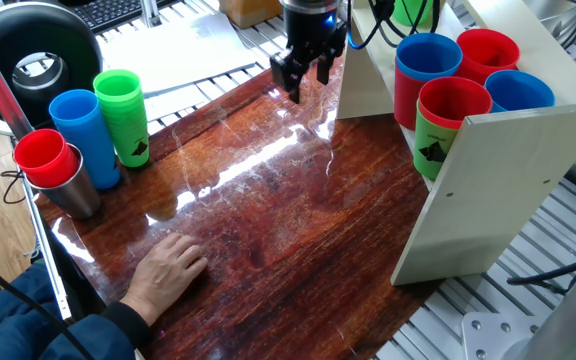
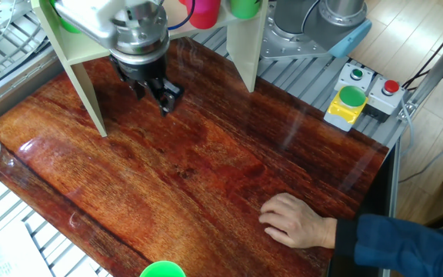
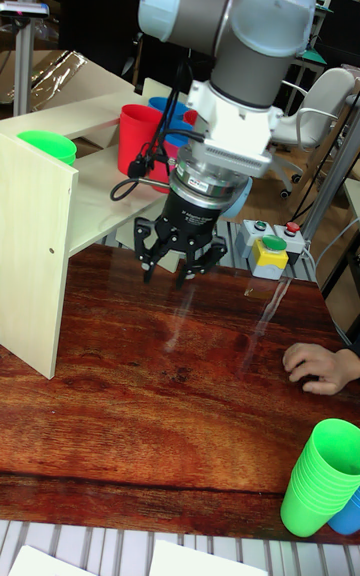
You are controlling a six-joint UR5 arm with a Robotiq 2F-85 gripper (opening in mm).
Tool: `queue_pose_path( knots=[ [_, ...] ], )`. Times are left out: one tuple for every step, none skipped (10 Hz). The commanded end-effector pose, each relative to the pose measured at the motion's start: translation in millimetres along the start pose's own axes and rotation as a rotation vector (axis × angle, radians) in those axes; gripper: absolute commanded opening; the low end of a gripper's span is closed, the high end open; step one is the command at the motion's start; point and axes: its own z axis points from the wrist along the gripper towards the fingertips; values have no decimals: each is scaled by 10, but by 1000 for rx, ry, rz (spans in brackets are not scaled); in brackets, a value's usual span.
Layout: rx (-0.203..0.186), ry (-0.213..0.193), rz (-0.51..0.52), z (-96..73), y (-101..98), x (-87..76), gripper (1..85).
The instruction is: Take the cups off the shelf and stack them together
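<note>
The cups stand on the cream shelf (image 1: 508, 190) at the right: two blue cups (image 1: 426, 58) (image 1: 520, 90), a red cup (image 1: 488, 48), and another red cup (image 1: 452, 100) nested in a green cup with a black logo (image 1: 430, 150). My gripper (image 1: 305, 78) hangs over the table's far edge, just left of the shelf's side panel, apart from every cup. It is partly open, still closing, and holds nothing. The tall fixed view shows the gripper (image 3: 178, 266) low over the wood in front of the shelf (image 3: 40, 236), with a red cup (image 3: 140, 141) and a green cup (image 3: 47, 146) up on it. The other fixed view blurs the gripper (image 2: 164, 96).
At the left stand a tall blue cup column (image 1: 83, 130), a green column (image 1: 123, 115) and a steel tumbler (image 1: 73, 192) with red cups (image 1: 43, 155) in it. A person's hand (image 1: 168, 270) rests on the near table. A button box (image 2: 352, 100) sits past the table's edge.
</note>
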Motion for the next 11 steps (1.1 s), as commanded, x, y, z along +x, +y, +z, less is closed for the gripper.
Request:
queue_pose_path(
  knots=[
    [47,16,-26,-14,-24,11,13],
    [50,18,-39,-35,-69,16,13],
    [44,18,-56,-72,-108,35,13],
    [32,22,-73,-140,-128,90,13],
    [32,28,-92,-224,-155,164,13],
    [75,22,-126,-340,-280,225,13],
    [100,19,-147,-472,-335,303,13],
    [102,10,-157,-552,-319,368,13],
    [107,-10,-175,-597,-324,371,13],
    [90,-29,-194,-626,-277,374,13],
    [76,-29,-205,-640,-236,404,13]
  ],
)
